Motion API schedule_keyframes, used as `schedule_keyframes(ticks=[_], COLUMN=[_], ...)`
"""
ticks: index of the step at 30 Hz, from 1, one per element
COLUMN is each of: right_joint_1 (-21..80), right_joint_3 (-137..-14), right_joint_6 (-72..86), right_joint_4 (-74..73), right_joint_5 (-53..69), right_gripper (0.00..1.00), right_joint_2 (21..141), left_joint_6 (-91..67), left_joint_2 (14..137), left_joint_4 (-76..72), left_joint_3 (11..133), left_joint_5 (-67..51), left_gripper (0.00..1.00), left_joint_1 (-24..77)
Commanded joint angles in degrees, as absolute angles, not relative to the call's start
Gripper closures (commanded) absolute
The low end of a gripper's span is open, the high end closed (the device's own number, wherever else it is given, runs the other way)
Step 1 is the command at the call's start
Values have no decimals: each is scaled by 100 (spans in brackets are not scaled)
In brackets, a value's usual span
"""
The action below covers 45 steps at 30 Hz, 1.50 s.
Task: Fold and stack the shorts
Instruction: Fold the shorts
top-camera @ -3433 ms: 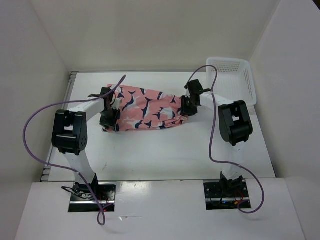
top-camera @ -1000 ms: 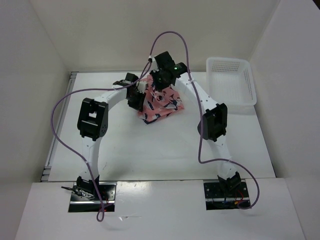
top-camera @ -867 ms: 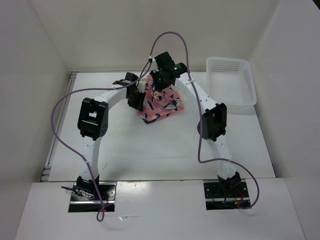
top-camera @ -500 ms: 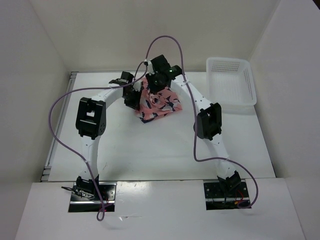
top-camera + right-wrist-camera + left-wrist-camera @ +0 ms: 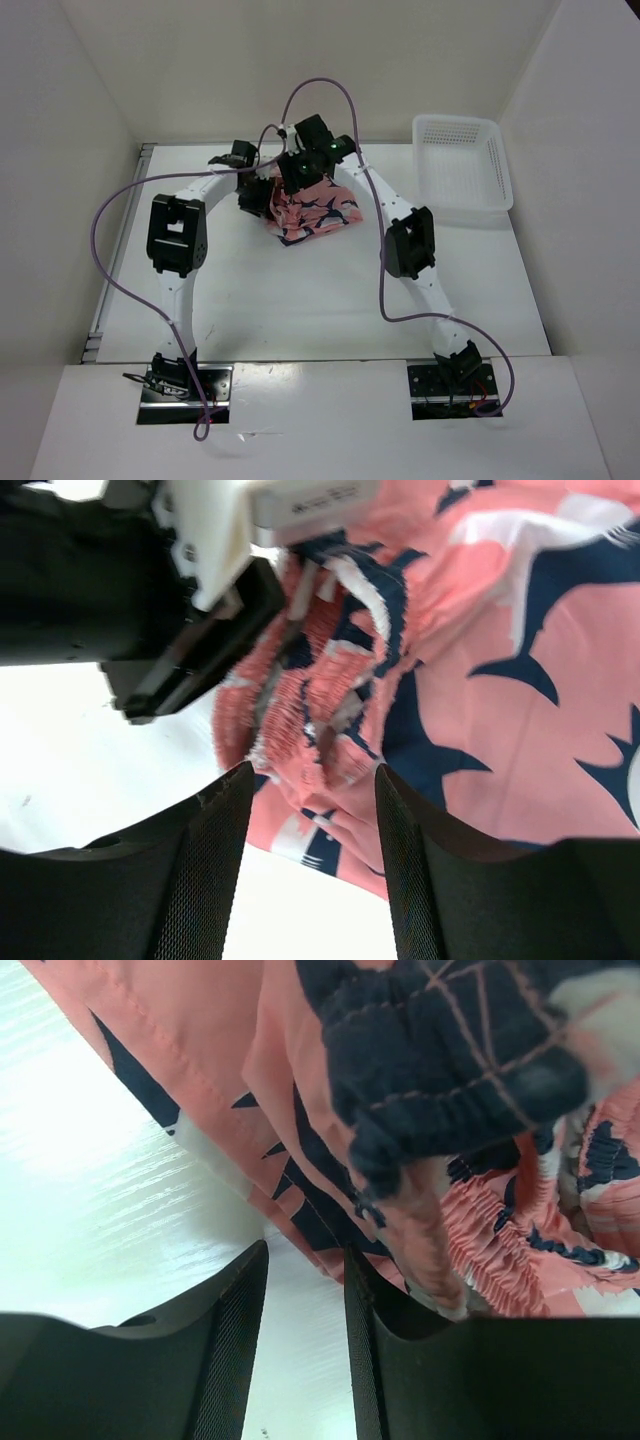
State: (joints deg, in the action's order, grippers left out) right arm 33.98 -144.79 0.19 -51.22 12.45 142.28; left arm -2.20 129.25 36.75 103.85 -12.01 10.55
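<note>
The salmon-pink shark-print shorts (image 5: 318, 214) lie bunched and folded in a small heap at the middle back of the table. My left gripper (image 5: 256, 196) is at the heap's left edge. In the left wrist view its jaws (image 5: 305, 1280) stand apart with bare table between them, and the shorts (image 5: 430, 1080) hang just past the fingertips. My right gripper (image 5: 298, 176) is above the heap's upper left. In the right wrist view it (image 5: 310, 790) is part open over the gathered waistband of the shorts (image 5: 520, 630), close to the left arm's wrist (image 5: 150, 580).
A white mesh basket (image 5: 497, 170) stands at the back right corner. White walls close in the table on the left, back and right. Purple cables loop over both arms.
The shorts, spread flat 3.4 s ago, are now folded into a small heap. Over the last second both grippers and the heap shifted left and the fabric sank lower.
</note>
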Motion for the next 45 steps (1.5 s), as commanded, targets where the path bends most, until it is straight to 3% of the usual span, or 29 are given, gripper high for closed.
schedule_keyframes(ticks=[1,5,7,8,9,13,14,23,27,34,40,45], right_joint_1=[3762,3762,3762,3762,3683,3446,3393,2522,2470,2470,2418,2417], right_joint_3=[-14852,-14933,-14740,-14678,-14556,-14274,-14195,-11281,-10916,-10863,-10495,-10178], right_joint_6=[-202,-352,-422,-422,-422,-370,-369,386,554,694,983,1107], right_joint_4=[-5353,-5414,-5414,-5414,-5414,-5414,-5414,-3764,-3287,-2954,-2900,-2839], right_joint_5=[2029,2031,1820,1819,1819,1819,1741,1433,1380,1319,1072,1134], right_gripper=[42,42,55,60,73,98,100,100,100,100,100,100], right_joint_2=[14502,14406,14239,14177,14064,13756,13677,12340,12444,12849,12902,12963], left_joint_6=[0,0,0,0,0,0,0,0,0,0,0,0], left_joint_2=[12445,12218,12103,11963,11892,11689,11637,11988,12557,13385,13904,13975], left_joint_4=[3375,3611,3726,3796,3797,4121,4261,4746,4799,4668,4342,4280], left_joint_3=[10784,11012,11188,11188,11275,11715,11942,12911,13393,13799,13535,13351], left_joint_5=[-1301,-836,-477,-388,-317,-368,-447,-1922,-2399,-2470,-1268,-1055], left_gripper=[56,49,44,44,44,43,43,40,37,37,38,41], left_joint_1=[1151,950,800,748,643,589,589,1265,1845,2153,2153,2048])
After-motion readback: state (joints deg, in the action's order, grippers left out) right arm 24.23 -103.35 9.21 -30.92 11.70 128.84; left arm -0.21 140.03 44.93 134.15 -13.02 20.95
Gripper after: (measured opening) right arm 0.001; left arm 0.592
